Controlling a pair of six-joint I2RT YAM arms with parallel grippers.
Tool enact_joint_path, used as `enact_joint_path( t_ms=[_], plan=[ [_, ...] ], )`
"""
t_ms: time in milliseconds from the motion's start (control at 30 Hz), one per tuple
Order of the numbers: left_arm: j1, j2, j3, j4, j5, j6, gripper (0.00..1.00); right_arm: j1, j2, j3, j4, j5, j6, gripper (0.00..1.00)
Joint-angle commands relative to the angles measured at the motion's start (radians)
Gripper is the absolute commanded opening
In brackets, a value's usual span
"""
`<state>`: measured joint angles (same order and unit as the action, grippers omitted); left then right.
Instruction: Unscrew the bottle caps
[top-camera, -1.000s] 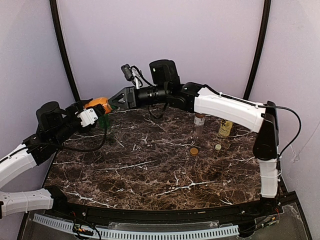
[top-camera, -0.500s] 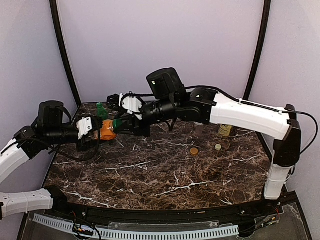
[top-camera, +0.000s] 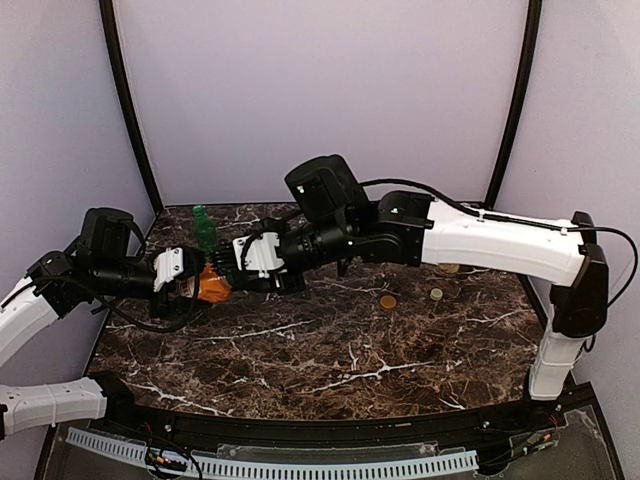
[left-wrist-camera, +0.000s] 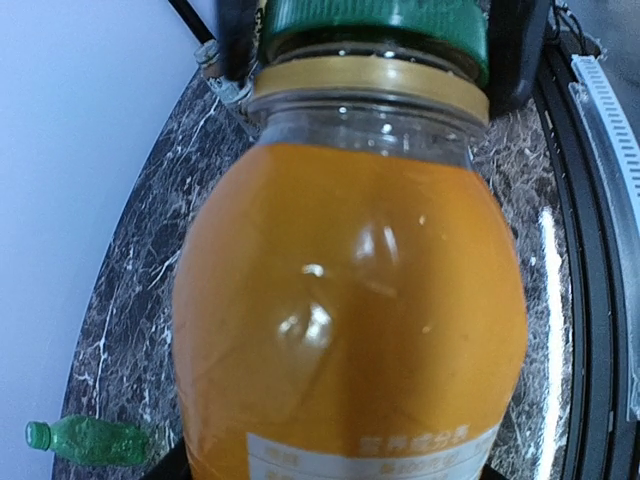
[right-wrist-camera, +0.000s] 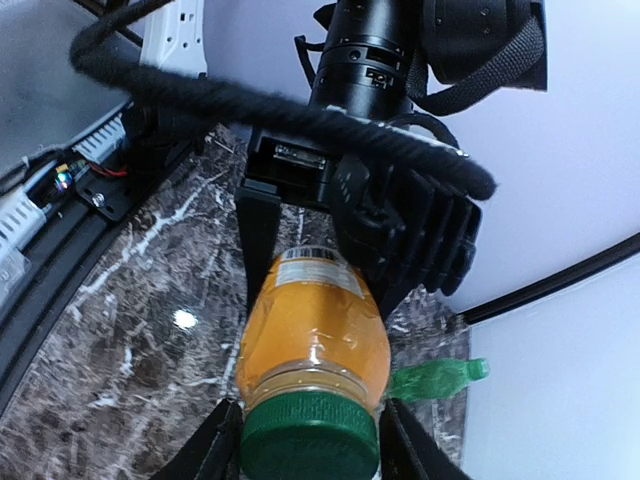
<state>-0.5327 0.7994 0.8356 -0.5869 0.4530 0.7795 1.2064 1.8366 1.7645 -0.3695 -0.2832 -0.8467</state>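
- golden-brown cap (top-camera: 387, 301) and cream-white cap (top-camera: 436, 294) lay on counter (top-camera: 300, 360), well right of orange juice bottle (left-wrist-camera: 350, 320)
- left hand (top-camera: 198, 286) clenched round that bottle's body, held sideways
- right hand (top-camera: 234, 274) opened round its green cap (right-wrist-camera: 308, 435)
- slim green bottle (top-camera: 204, 228) stood upright behind it

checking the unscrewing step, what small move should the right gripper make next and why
Probably rotate the right gripper back about the bottle's axis to take a fresh grip on the green cap. Its fingers are opening, loose on both sides of the cap, the cap sits raised above the neck ring, and the left gripper grips the orange juice bottle sideways by its base.
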Motion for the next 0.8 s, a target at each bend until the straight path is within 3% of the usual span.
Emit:
enact_joint_path(
  t_ms=[0, 67, 333, 533, 667, 767],
  plan=[
    [-0.016, -0.018, 0.031, 0.075, 0.139, -0.038, 0.04, 0.018, 0.003, -0.04, 0.106, 0.06, -0.039, 0.55],
    [-0.016, -0.02, 0.029, 0.075, 0.129, -0.033, 0.04, 0.017, -0.013, -0.059, 0.143, 0.071, -0.023, 0.66],
    [-0.015, -0.025, 0.015, 0.076, 0.078, -0.006, 0.03, 0.001, -0.11, -0.13, 0.278, 0.074, 0.133, 0.85],
    [-0.015, -0.031, -0.01, 0.155, 0.023, -0.035, 0.03, -0.076, -0.16, -0.137, 0.308, -0.046, 0.424, 0.96],
    [-0.015, -0.04, -0.048, 0.322, -0.11, -0.031, 0.04, -0.136, -0.149, -0.126, 0.278, -0.253, 0.638, 0.96],
    [-0.015, -0.038, -0.087, 0.427, -0.238, -0.006, 0.04, -0.142, -0.126, -0.096, 0.259, -0.261, 0.749, 0.97]
  ],
)
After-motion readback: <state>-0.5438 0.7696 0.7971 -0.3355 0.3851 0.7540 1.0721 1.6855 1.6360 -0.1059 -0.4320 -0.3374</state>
